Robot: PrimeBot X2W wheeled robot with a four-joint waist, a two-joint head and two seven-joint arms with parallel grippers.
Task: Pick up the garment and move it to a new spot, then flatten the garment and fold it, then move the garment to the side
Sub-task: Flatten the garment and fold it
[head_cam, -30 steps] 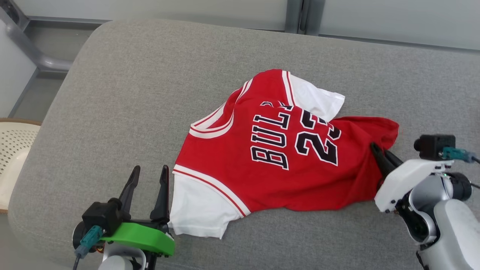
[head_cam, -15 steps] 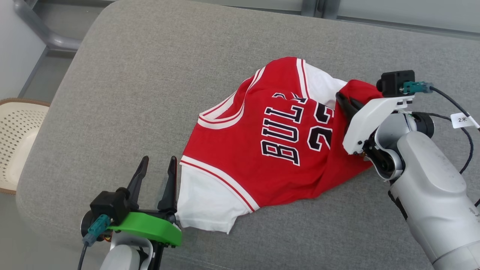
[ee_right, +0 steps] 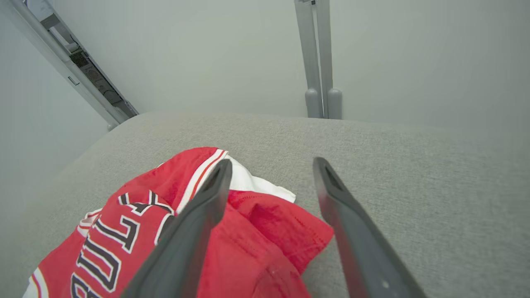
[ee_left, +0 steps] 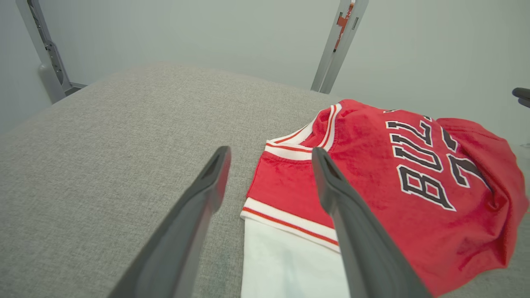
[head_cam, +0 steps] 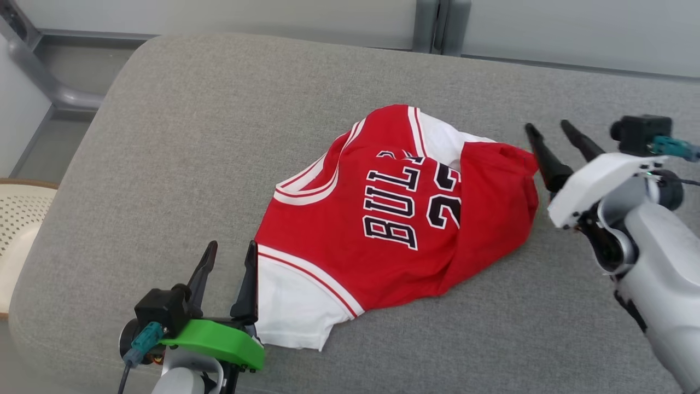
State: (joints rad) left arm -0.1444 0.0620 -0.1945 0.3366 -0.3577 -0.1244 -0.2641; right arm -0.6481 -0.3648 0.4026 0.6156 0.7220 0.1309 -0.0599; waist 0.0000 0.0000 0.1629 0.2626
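Note:
The garment (head_cam: 383, 230) is a red basketball jersey with black lettering and white sleeves, lying crumpled on the grey cushion (head_cam: 219, 137). Its right hem is folded over the number. My right gripper (head_cam: 547, 128) stands open just right of that folded red edge, with nothing between its fingers. In the right wrist view the garment (ee_right: 256, 231) lies below and left of the open right gripper (ee_right: 269, 165). My left gripper (head_cam: 231, 249) is open at the lower left, beside the white sleeve (head_cam: 292, 312). The left wrist view shows the garment (ee_left: 372, 174) past the open left gripper (ee_left: 269, 153).
The grey cushion has rounded edges at the left and near side. A cream perforated basket (head_cam: 19, 219) sits past the left edge. A pale wall with a grey metal post (head_cam: 435, 24) runs behind the cushion.
My right gripper carried the red hem up and leftward over the jersey, then opened and let it go. It now sits right of the fold. The left gripper stayed put.

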